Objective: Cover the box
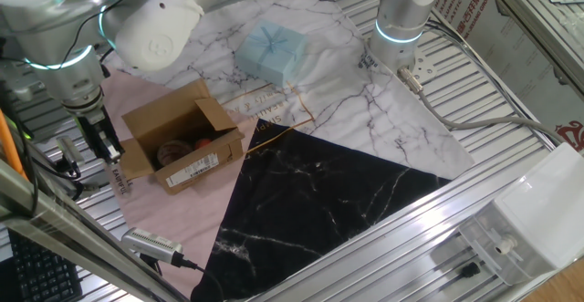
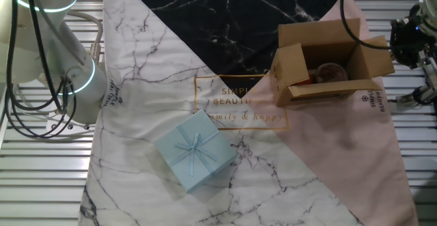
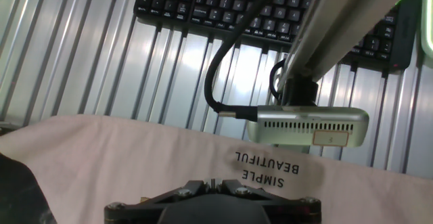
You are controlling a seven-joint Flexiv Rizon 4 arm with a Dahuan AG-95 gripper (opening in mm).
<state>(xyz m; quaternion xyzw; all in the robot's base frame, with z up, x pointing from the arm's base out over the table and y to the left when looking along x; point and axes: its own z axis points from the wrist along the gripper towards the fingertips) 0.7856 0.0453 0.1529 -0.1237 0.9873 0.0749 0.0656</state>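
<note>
Gaping flaps leave box (image 1: 182,147) contents blurry; hand (image 1: 112,161) state unclear.

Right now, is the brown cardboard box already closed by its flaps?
No. In the fixed views the box has its flaps standing open, and things inside it are visible.

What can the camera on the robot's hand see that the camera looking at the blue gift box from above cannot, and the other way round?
Of the two, only the hand view shows a black keyboard beyond the cloth's edge, and a grey boxy device on a cable.

Of the two, only the fixed view shows the open cardboard box with its flaps up, the pale blue gift box with a bow, and the cloth's marble-white panel.

Both show the pink part of the cloth and the ribbed metal table.
</note>
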